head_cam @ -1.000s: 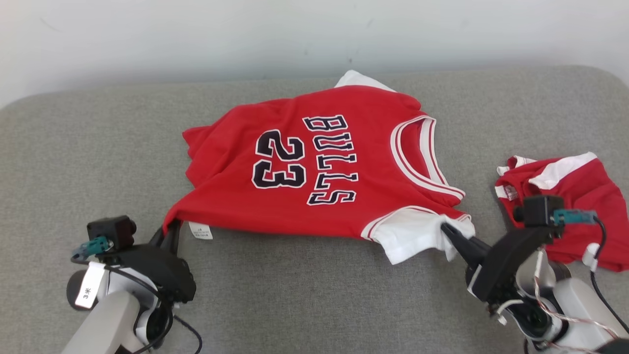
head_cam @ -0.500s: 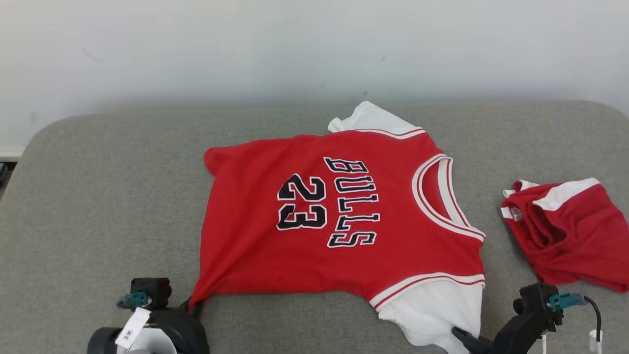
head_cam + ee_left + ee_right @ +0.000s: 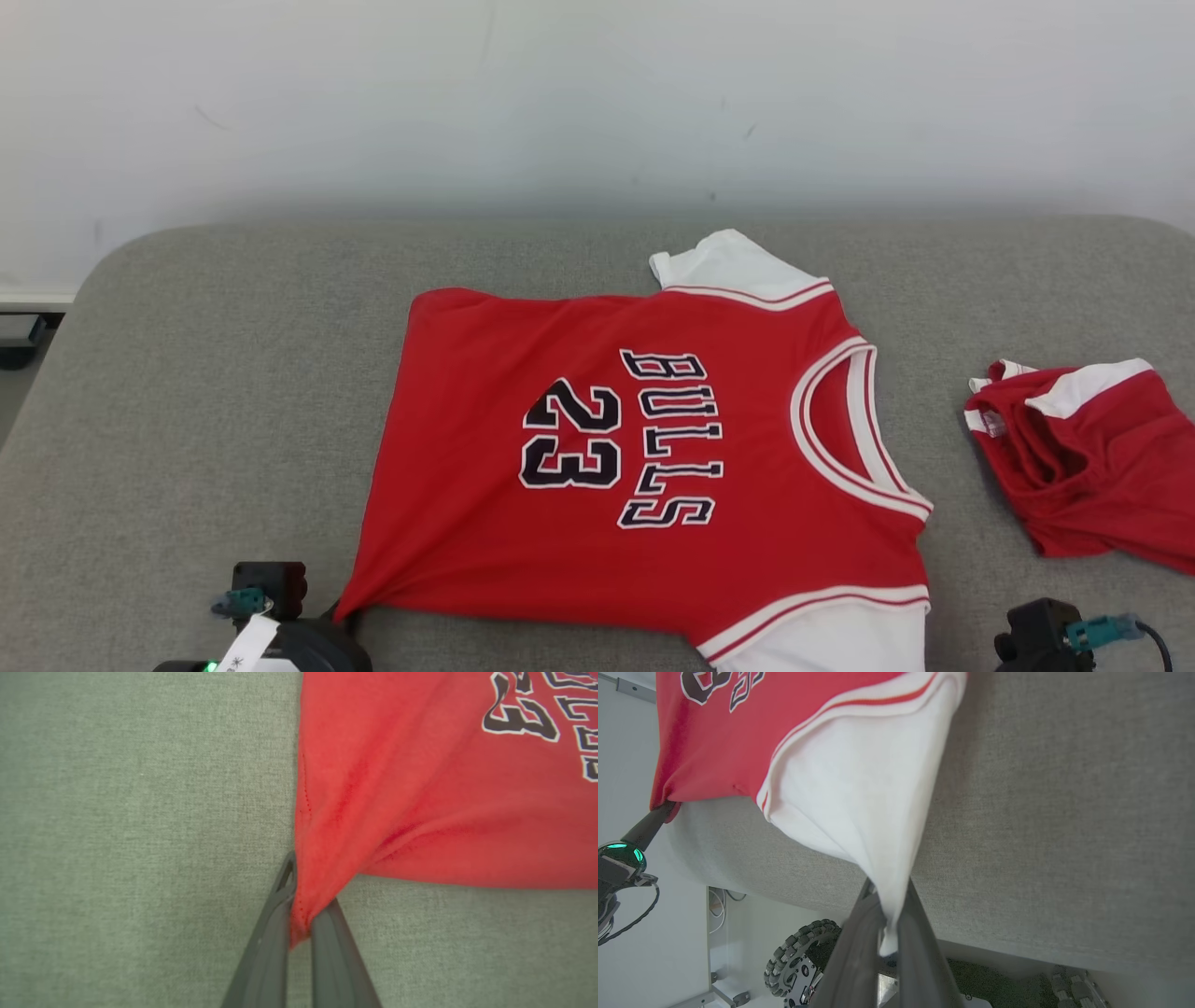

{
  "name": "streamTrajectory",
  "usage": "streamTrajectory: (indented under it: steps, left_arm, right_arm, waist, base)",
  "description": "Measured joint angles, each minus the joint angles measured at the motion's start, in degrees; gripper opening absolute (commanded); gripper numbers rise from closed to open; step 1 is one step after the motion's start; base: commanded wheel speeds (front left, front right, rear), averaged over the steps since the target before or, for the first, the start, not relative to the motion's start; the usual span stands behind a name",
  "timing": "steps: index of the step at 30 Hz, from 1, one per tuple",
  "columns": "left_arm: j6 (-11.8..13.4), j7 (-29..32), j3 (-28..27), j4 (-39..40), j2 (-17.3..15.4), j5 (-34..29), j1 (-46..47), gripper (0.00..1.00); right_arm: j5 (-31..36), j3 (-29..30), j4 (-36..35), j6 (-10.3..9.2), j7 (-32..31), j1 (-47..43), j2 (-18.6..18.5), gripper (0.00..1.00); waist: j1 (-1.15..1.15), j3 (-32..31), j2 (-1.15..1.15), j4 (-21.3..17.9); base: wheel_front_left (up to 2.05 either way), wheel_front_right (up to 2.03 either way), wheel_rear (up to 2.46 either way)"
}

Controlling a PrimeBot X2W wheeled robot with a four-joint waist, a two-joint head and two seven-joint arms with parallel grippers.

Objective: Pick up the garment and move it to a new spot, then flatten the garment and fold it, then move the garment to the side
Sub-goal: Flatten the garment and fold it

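Fingers [image 3: 268,947] of the left gripper [image 3: 299,907] are pinched together on the red hem corner [image 3: 303,891] of the jersey [image 3: 653,448]. The right gripper [image 3: 887,905] is clamped in the same way on the tip of the near white sleeve [image 3: 859,788]. Both hold at the near edge of the grey cushioned surface [image 3: 233,373]. In the right wrist view the sleeve tip hangs out past that edge, above the robot's wheel [image 3: 798,956].

Beyond the grippers the jersey lies face up and spread out, its near border stretched between the two grips. Creases fan out from each pinch, so the cloth looks taut.

This appears to be the flattening pull. To do it well, I would draw both corners evenly and low, so the cloth slides without lifting. The tension should be eased before more of the sleeve leaves the surface, and both corners set down together.

Farther off, the far white sleeve [image 3: 738,271] lies flat. A second red garment [image 3: 1092,457] sits crumpled well to the right, clear of the jersey. Behind it all is the pale wall [image 3: 560,93].
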State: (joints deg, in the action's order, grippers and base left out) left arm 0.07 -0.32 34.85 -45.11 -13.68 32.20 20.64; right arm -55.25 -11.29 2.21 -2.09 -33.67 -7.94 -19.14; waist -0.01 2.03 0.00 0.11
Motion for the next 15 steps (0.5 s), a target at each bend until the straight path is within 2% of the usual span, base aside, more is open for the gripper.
streamTrajectory:
  steps: [8,12,13,14,15]
  left_arm:
    - [2.46,1.67,0.12,1.86,-1.91,-0.32,-2.13,0.00]
    - [2.52,2.90,0.57,2.75,-2.44,-0.48,-3.64,0.00]
    - [2.52,3.24,0.75,3.15,-2.46,-0.48,-4.15,0.38]
    - [2.52,3.39,0.83,3.31,-2.46,-0.48,-4.50,1.00]
    - [2.52,3.56,0.97,3.57,-2.49,-0.48,-4.83,1.00]
  right_arm:
    - [-2.33,-1.16,-3.90,-0.94,-3.48,-4.01,-0.12,0.00]
    - [-2.33,-1.42,-4.66,-1.59,-4.23,-5.93,-0.02,0.00]
    - [-2.32,-1.46,-4.81,-1.98,-4.23,-6.15,-0.01,0.21]
    - [-2.32,-1.49,-4.88,-2.16,-4.37,-6.14,0.02,1.00]
    - [-2.32,-1.53,-5.06,-2.50,-4.76,-6.17,0.02,1.00]
  waist:
    - [0.00,-1.73,0.00,0.38]
    - [0.00,-2.43,0.00,0.53]
    - [0.00,-2.55,0.00,0.57]
    - [0.01,-2.65,0.00,0.56]
    - [0.00,-2.79,0.00,0.55]
  base:
    - [0.00,0.00,0.00]
    - [0.00,0.00,0.00]
    - [0.00,0.00,0.00]
    - [0.00,0.00,0.00]
    - [0.00,0.00,0.00]
